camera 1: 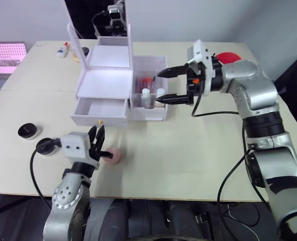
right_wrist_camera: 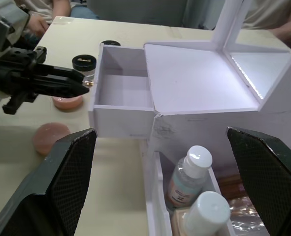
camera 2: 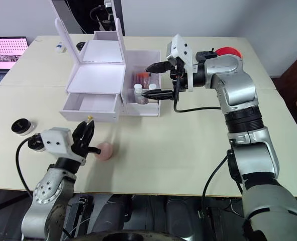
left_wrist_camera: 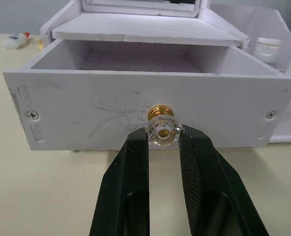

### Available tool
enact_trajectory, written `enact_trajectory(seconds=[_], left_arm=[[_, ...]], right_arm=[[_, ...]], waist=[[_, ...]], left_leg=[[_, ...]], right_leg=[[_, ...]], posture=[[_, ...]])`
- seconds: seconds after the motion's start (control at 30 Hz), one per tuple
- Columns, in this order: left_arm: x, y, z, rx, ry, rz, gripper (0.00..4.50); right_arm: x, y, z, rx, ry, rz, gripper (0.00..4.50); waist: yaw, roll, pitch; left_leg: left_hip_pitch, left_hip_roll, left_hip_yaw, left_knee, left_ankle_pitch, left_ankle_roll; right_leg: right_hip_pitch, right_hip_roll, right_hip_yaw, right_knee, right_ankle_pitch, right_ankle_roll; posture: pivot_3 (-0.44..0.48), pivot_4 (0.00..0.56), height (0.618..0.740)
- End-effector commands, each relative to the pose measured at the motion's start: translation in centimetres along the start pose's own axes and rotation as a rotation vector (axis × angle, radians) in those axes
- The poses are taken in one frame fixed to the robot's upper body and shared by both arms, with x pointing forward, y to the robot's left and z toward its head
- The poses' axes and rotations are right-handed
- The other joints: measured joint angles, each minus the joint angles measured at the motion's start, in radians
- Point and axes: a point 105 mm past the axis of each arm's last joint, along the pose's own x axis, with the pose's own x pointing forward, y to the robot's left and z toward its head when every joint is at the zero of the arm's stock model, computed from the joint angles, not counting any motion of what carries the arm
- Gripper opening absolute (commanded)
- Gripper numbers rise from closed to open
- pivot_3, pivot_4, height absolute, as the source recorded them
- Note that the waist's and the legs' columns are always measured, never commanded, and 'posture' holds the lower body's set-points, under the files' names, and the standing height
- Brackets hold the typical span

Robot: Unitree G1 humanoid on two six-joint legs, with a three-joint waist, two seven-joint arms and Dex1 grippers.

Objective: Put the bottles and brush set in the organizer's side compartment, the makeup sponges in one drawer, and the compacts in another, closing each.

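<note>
Right tool (camera 2: 155, 79) gapes above bottles (camera 2: 138, 94) in organizer (camera 2: 95, 80).

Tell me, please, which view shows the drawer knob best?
The left wrist view: the knob sits large between the left tool fingers. Both eye views show it tiny; the right wrist view shows it at the left tool's tips.

Left arm: forearm raised from below, wrist angled forward, left gripper (camera 1: 99, 134) low and near the body, its two black fingers (left_wrist_camera: 130, 191) close together, nearly parallel, with a narrow gap between the tips. Right arm: elbow bent, forearm reaching inward across the body, right gripper (camera 1: 169, 85) held horizontally with fingers (camera 1: 173, 71) spread wide apart.
</note>
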Motion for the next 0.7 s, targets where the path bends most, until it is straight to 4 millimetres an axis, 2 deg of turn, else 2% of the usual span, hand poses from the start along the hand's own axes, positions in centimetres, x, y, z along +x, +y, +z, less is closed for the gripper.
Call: enact_trajectory(seconds=[0.03,0.13,0.27,0.33,0.4,0.53,0.7], left_arm=[[-1.0,-0.6,2.5,0.006,-0.075,-0.023,0.32],[-1.4,-1.3,2.5,-0.010,-0.061,-0.051,0.32],[-1.9,-1.1,2.3,-0.015,-0.040,-0.024,0.32],[-2.2,-0.6,2.4,-0.003,-0.037,-0.008,1.37],[-2.5,-0.5,2.6,0.000,-0.036,-0.010,2.23],[-3.8,-0.7,3.6,-0.031,-0.056,-0.014,4.36],[-6.0,-0.9,4.1,-0.075,-0.088,-0.016,4.44]], right_arm=[[0.4,0.1,1.2,-0.047,-0.028,0.026,4.50],[0.6,0.1,1.4,-0.051,-0.035,0.035,4.50],[0.6,-0.1,1.8,-0.059,-0.044,0.040,4.50],[0.6,-0.1,2.0,-0.057,-0.052,0.045,4.50],[0.7,-0.1,2.1,-0.054,-0.057,0.056,4.50],[0.2,-0.5,3.1,-0.038,-0.094,0.074,4.50],[-0.4,-0.9,4.6,0.000,-0.154,0.123,4.50]], waist=[[0.000,0.000,0.000],[-0.003,0.000,0.000],[-0.010,0.000,0.000],[-0.017,0.000,0.000],[-0.023,0.000,0.000],[-0.032,0.000,0.000],[-0.049,0.000,0.000]], left_leg=[[0.000,0.000,0.000,0.000,0.000,0.000],[0.000,0.000,0.000,0.000,0.000,0.000],[-0.001,0.000,0.001,0.000,0.000,0.000],[-0.001,0.000,0.001,0.000,0.000,0.000],[-0.001,0.000,0.001,0.000,0.000,0.000],[0.000,0.000,0.001,0.000,0.000,0.000],[-0.001,0.000,0.006,0.000,-0.004,0.004]], right_leg=[[-0.001,0.000,0.000,0.000,0.000,0.000],[-0.002,0.000,0.000,0.001,0.000,0.000],[-0.002,0.000,0.000,0.000,0.000,0.000],[-0.002,0.000,0.000,0.000,0.000,0.000],[-0.002,0.000,0.000,0.000,0.000,0.000],[-0.002,0.000,0.000,0.000,0.000,-0.001],[-0.002,-0.002,0.004,-0.002,0.000,0.000]], posture=[[0.000,0.150,0.740],[0.000,0.150,0.740],[0.000,0.150,0.740],[0.000,0.150,0.740],[0.000,0.150,0.740],[0.000,0.150,0.740],[0.000,0.150,0.740]])
